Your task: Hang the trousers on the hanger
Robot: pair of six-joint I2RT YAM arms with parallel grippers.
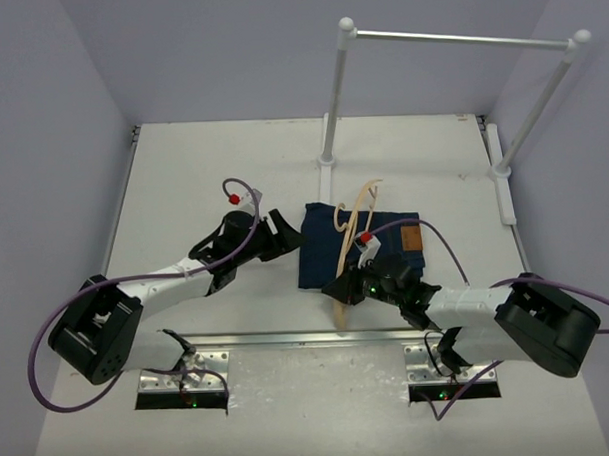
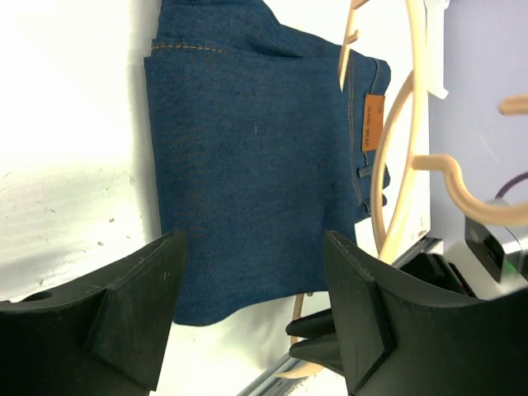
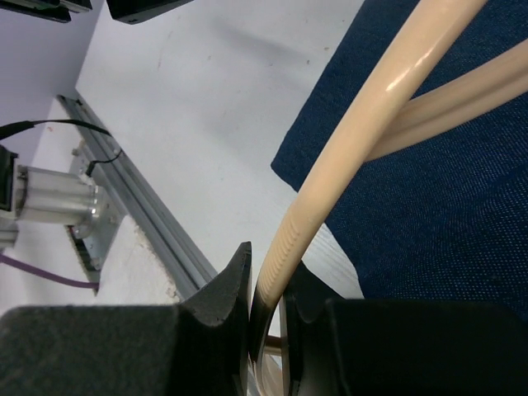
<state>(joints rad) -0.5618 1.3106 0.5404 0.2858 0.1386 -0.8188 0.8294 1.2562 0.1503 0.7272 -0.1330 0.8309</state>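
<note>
The trousers (image 1: 320, 252) lie folded flat near the middle of the bench (image 1: 202, 172); the hanger (image 3: 375, 99) slants across them, its lower end reaching past their near edge, where the right gripper (image 3: 266, 305) is clenched on it; the left gripper (image 2: 254, 247) hangs released at the trousers' left edge, grasping nothing; beyond the trousers stands a white rail (image 1: 458, 38).

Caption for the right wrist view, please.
Right gripper shut on the hanger, folded trousers lying beneath it.
</note>
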